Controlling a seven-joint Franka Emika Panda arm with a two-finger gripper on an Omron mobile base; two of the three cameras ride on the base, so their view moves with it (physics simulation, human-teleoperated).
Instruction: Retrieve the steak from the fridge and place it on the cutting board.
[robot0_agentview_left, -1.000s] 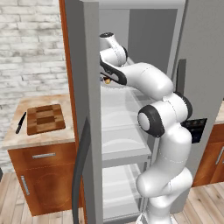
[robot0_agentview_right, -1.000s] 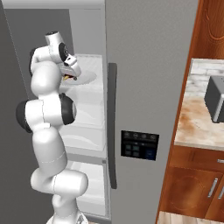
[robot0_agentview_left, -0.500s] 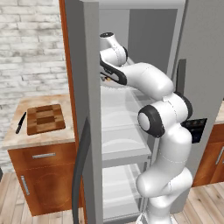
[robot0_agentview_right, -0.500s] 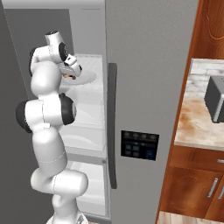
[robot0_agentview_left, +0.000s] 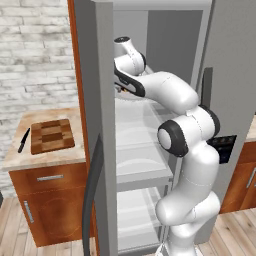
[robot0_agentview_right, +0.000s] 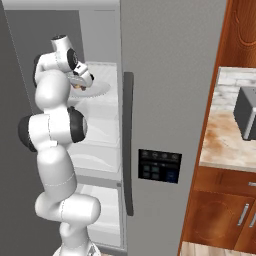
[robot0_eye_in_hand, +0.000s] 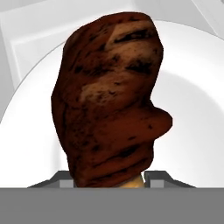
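Observation:
The steak (robot0_eye_in_hand: 111, 96), a dark reddish-brown lump with a pale tan patch, stands upright and very close in the hand view, over a white plate (robot0_eye_in_hand: 197, 109). My gripper (robot0_eye_in_hand: 109, 175) is shut on the steak, one finger on each side of its lower end. In the base views the gripper (robot0_agentview_left: 120, 90) (robot0_agentview_right: 80, 85) is inside the fridge (robot0_agentview_left: 95, 100) at its upper shelf, just above the plate (robot0_agentview_right: 98, 90). The checkered wooden cutting board (robot0_agentview_left: 51, 135) lies on the counter left of the fridge.
A black knife (robot0_agentview_left: 23, 140) lies left of the board. The open fridge door (robot0_agentview_left: 97, 165) with its dark handle stands between the arm and the counter. The shut right door (robot0_agentview_right: 165, 75) carries the dispenser panel (robot0_agentview_right: 159, 165). A grey appliance (robot0_agentview_right: 245, 112) sits on the right counter.
The hand has shifted only very slightly at the plate on the upper shelf. Nothing else has moved.

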